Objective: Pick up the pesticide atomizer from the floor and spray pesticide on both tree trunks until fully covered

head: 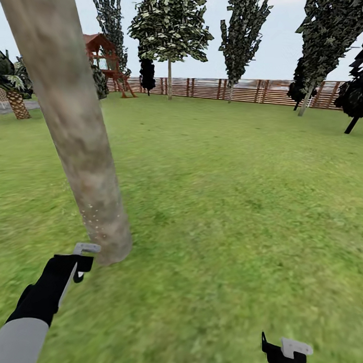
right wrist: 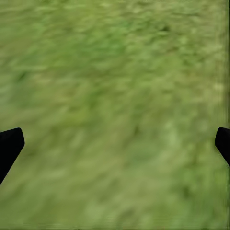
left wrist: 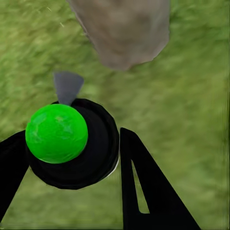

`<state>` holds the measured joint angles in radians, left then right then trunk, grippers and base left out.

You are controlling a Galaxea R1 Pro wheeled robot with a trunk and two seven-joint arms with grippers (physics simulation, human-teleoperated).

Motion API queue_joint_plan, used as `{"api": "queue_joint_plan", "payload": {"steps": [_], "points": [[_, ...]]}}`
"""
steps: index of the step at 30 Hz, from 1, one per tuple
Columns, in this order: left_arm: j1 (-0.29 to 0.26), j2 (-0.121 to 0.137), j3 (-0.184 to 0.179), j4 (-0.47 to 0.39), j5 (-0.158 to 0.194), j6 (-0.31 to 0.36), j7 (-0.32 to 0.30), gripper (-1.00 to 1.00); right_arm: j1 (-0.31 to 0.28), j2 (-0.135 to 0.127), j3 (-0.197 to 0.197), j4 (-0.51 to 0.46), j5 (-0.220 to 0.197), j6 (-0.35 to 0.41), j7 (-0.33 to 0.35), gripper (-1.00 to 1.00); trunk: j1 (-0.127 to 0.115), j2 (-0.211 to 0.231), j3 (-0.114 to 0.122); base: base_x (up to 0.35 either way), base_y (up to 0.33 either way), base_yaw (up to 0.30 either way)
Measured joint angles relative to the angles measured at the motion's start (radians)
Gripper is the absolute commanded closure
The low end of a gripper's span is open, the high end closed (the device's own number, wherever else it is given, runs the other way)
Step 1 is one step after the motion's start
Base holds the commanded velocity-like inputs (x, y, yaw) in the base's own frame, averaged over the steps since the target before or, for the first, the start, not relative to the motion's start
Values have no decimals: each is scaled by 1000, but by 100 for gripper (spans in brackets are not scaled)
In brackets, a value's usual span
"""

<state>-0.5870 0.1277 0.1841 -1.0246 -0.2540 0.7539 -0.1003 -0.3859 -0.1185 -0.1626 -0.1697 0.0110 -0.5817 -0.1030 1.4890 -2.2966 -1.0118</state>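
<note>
A thick grey-tan mottled tree trunk [head: 73,120] leans across the left of the head view, with fine pale specks near its base. My left gripper [head: 76,267] is shut on the pesticide atomizer [head: 86,248], whose grey nozzle sits just short of the trunk's foot. In the left wrist view the atomizer [left wrist: 57,134] shows a green ball top on a black collar between my black fingers [left wrist: 143,182], nozzle aimed at the trunk [left wrist: 124,28]. My right gripper [head: 285,352] hangs low at the right, open over bare grass [right wrist: 115,96], fingertips [right wrist: 9,143] wide apart.
Green lawn [head: 228,204] stretches ahead to a brown slat fence [head: 247,90]. Several trees stand along the fence, among them a leafy one [head: 171,29] and dark tall ones [head: 322,40]. A red playhouse [head: 105,56] and a scaly palm [head: 14,92] stand at the far left.
</note>
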Motion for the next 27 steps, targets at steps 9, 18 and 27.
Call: {"api": "queue_joint_plan", "payload": {"steps": [9, 18, 27], "points": [[6, -1, 12, 13, -4, -2, 18, 100, 0, 1, 0, 0, 1, 0, 0, -100, 0, 0, 0, 1, -272, 263], [6, -1, -38, 30, -17, -2, 50, 100, 0, 2, 0, 0, 0, 0, 0, -100, 0, 0, 0, 27, -273, 51], [6, -3, -37, 31, -11, 3, 132, 100, 0, 2, 0, 0, 0, 0, 0, -100, 0, 0, 0, 81, -273, 212]]}}
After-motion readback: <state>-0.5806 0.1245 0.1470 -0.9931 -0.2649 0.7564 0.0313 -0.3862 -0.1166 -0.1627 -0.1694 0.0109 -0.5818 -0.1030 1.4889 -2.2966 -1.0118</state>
